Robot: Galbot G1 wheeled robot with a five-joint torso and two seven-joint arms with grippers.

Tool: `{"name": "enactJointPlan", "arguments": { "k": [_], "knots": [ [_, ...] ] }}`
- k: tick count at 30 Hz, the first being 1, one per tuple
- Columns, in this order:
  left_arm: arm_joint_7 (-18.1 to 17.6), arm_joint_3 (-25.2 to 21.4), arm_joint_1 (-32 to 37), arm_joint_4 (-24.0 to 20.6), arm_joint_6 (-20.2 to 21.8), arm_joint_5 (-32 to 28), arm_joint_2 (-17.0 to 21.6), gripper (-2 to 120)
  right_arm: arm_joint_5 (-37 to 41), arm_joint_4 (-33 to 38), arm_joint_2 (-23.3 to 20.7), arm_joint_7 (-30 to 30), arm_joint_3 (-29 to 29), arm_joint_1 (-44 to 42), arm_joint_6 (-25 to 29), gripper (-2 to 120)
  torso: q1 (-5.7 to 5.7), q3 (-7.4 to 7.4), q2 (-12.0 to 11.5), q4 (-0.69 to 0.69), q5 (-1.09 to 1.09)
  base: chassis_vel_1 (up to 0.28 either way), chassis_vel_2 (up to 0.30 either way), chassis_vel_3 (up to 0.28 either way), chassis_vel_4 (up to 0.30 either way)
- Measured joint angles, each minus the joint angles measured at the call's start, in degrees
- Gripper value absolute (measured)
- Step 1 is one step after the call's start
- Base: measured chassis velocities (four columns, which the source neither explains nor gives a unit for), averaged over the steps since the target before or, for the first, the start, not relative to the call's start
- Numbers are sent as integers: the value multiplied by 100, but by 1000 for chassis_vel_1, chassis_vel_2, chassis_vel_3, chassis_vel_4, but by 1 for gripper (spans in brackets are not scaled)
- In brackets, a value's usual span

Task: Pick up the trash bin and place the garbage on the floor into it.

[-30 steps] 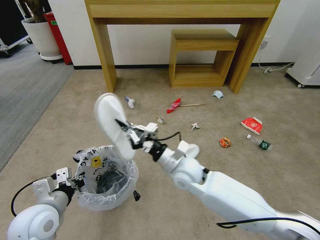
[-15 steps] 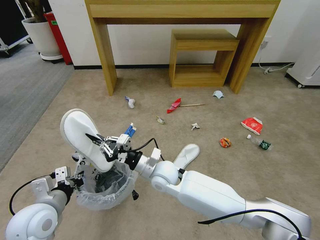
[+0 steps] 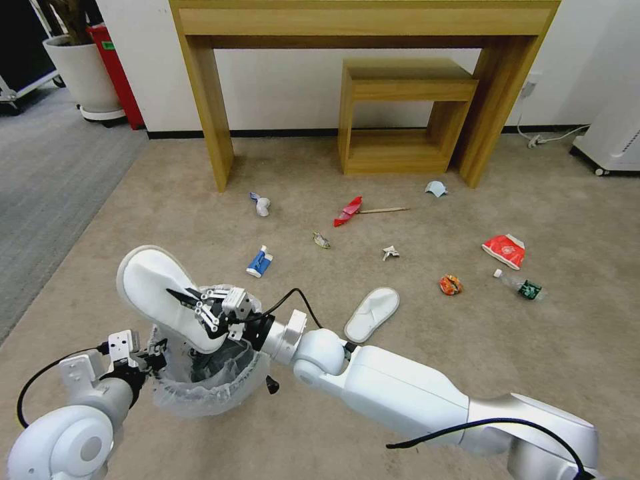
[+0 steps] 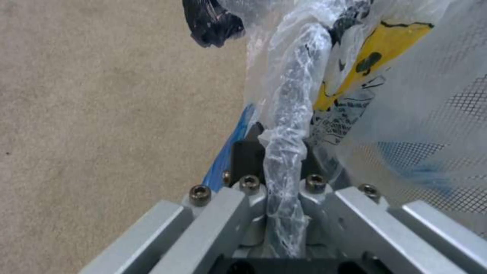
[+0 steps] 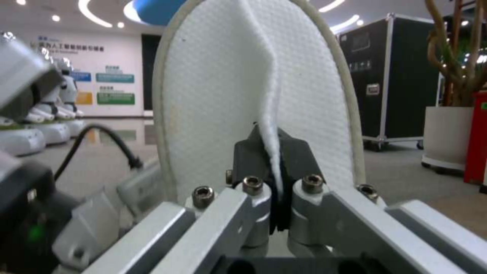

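Two white robot arms reach forward and low. The left gripper [image 3: 148, 358] sits at lower left, fingers pinched closed. The right arm stretches across from lower right, elbow bent, its right gripper [image 3: 190, 301] clamped tight, pointing left and slightly upward

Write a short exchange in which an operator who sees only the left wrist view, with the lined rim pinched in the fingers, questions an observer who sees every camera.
Operator: My left gripper clamps the trash bin by its rim. What is the other arm holding?
Observer: The right gripper is shut on a white slipper, pinching the edge of its upper.
Operator: Where is that slipper relative to my bin?
Observer: In the head view it is tilted over the bin's mouth, with its lower end at the rim and its other end raised well above it.
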Motion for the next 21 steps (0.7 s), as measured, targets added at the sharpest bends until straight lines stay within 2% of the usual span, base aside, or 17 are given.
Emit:
{"name": "enactJointPlan", "arguments": {
  "k": [5, 7, 8, 10, 15, 21],
  "knots": [
    [5, -38, 16, -39, -21, -19, -4, 1, -118, -138, 70, -8, -95, 3, 17, 0, 0, 0, 0, 0, 0, 0, 0, 0, 0],
    [7, -55, 33, -55, -29, -24, -6, 1, -158, -145, 68, -10, -119, -5, -4, 8, 0, 0, 0, 0, 0, 0, 0, 0, 0],
    [7, -55, 33, -55, -29, -24, -6, 1, -158, -145, 68, -10, -119, -5, -4, 8, 0, 0, 0, 0, 0, 0, 0, 0, 0],
    [12, -66, 47, -60, -39, -24, -7, 1, -198, -173, 67, -10, -121, -21, -14, 19, 0, 0, 0, 0, 0, 0, 0, 0, 0],
    [16, -76, 55, -61, -49, -24, -4, 1, -234, -185, 62, -9, -119, -49, -13, 30, 0, 0, 0, 0, 0, 0, 0, 0, 0],
    [19, -85, 56, -60, -68, -23, 2, 1, -301, -155, -3, -4, -41, -106, 1, 57, 0, 0, 0, 0, 1, 0, 0, 0, 0]
  ]
}}
